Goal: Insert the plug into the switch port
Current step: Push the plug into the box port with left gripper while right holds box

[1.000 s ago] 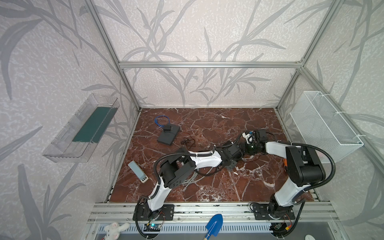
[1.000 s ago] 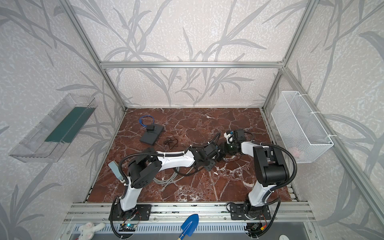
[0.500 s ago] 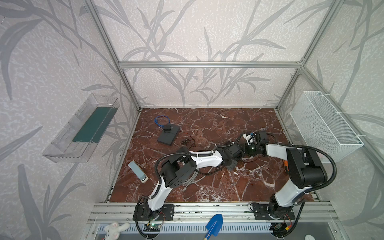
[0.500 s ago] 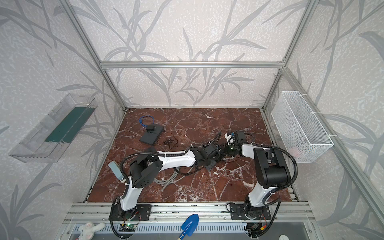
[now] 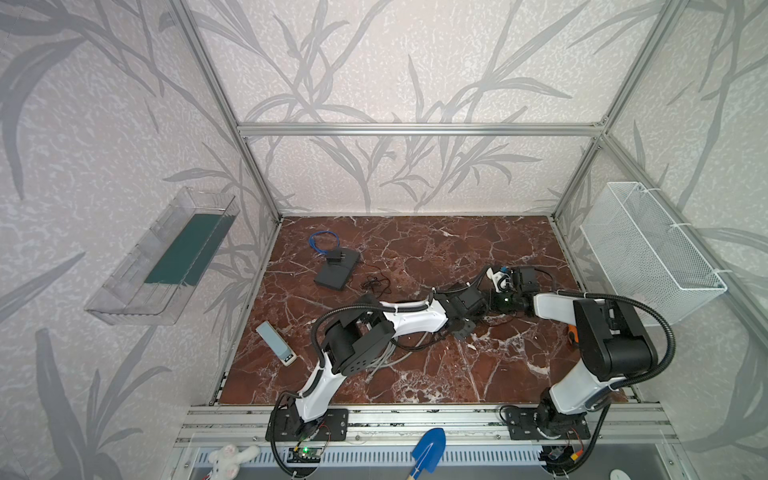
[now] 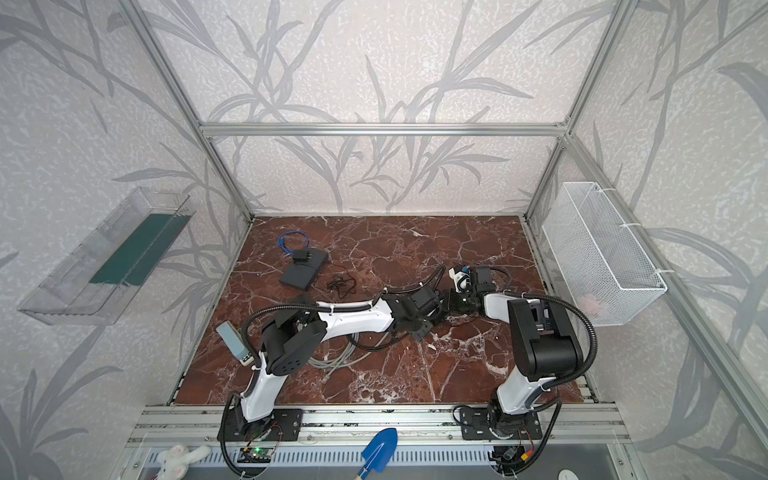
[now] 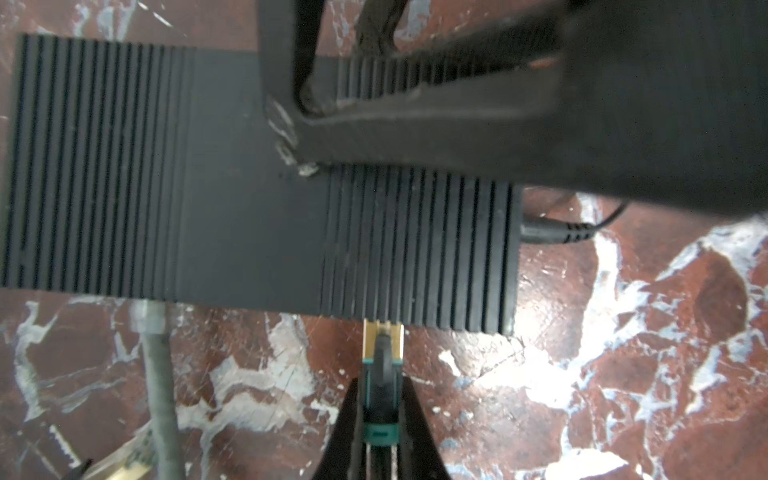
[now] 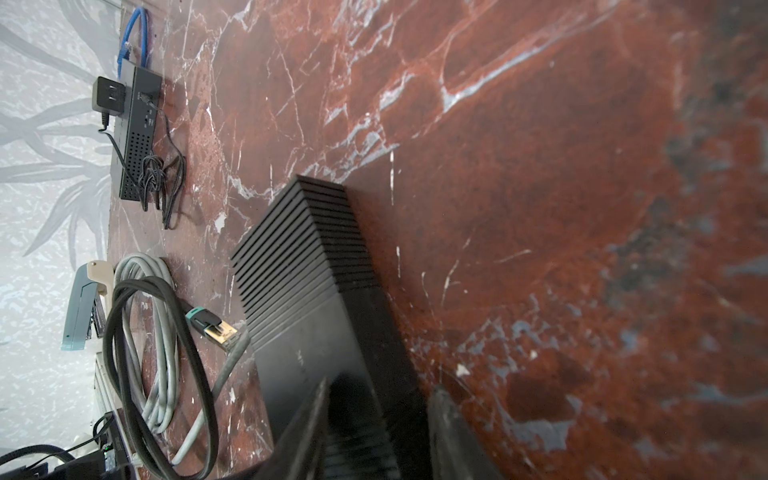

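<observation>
Two claws share the work. The left gripper [image 7: 382, 386] pinches the plug [image 7: 383, 345], whose gold tip meets the switch [image 7: 249, 187] straight ahead of its fingertips. The right gripper [image 8: 378, 399] stands spread astride the switch's end. It should probably clamp first, so the left can push straight in without twisting.
</observation>
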Controlling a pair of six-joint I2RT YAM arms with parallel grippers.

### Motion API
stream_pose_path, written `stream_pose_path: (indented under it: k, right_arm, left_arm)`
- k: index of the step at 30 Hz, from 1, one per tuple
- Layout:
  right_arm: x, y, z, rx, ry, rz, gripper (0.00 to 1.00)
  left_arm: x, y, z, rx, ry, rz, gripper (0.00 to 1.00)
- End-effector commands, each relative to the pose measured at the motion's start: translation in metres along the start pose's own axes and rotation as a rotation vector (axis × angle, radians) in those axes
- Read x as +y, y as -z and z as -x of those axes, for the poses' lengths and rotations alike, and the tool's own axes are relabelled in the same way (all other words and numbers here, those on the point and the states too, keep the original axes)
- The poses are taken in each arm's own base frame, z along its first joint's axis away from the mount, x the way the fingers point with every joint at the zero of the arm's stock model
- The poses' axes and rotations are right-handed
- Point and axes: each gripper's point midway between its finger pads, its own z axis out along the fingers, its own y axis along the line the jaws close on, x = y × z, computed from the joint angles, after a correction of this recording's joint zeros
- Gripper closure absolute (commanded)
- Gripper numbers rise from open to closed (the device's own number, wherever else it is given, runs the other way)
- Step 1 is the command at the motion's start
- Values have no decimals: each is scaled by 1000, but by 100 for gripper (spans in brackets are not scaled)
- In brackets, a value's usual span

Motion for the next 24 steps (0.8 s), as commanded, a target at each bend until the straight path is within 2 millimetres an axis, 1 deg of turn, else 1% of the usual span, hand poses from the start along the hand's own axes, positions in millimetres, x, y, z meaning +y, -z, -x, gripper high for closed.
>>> stream_pose_path:
  k: [1, 5, 7, 9, 12, 13, 14, 16, 19, 24]
  right_arm:
    - [66, 0, -99, 396, -157, 305, 62]
    - [68, 2, -101, 404, -154, 304, 65]
    - [66, 1, -101, 409, -157, 293, 64]
    - [63, 1, -100, 406, -161, 278, 64]
    - [58, 3, -89, 356, -193, 266, 63]
    - [57, 4, -85, 331, -213, 276, 63]
    - [58, 4, -82, 316, -227, 285, 63]
    - [61, 3, -83, 318, -235, 303, 63]
    - [61, 3, -85, 324, -240, 301, 63]
    - [64, 2, -84, 327, -256, 326, 63]
  left_arm:
    - [1, -39, 56, -245, 28, -23, 97]
    - [10, -39, 82, -286, 43, -22, 97]
    - [15, -41, 87, -291, 51, -17, 96]
    - [20, -41, 87, -294, 51, -17, 96]
    - [23, -39, 77, -316, 11, -34, 96]
    - [27, -39, 73, -328, 4, -29, 96]
    - [30, -38, 74, -343, 3, -43, 96]
    - [34, -37, 79, -364, 14, -66, 96]
    - [36, -40, 86, -364, 16, -69, 96]
    - [29, -45, 95, -390, 23, -108, 95]
